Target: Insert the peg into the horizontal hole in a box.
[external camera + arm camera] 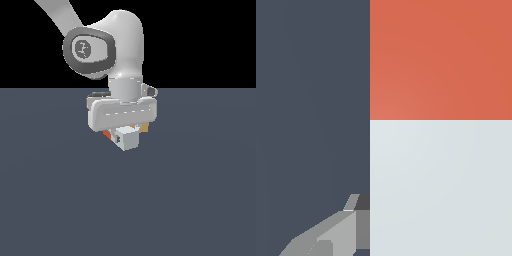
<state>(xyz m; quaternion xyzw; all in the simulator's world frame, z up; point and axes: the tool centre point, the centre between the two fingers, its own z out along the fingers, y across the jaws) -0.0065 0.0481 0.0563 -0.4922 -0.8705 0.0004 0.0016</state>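
Dark slate-blue floor fills the lower part of the exterior view, and behind it the background is plain black. Near the middle of this view the white arm comes down from the upper left, and its gripper hangs low, just over the floor. Directly under the hand body sits the peg: a small strip of its red-orange half shows toward the exterior view's left, and its white-grey end faces the camera. A small tan bit shows just at the peg's right, under the hand; what it is I cannot tell. In the wrist view the peg is very near, with one grey finger beside its white half. Whether the fingers press the peg I cannot tell.
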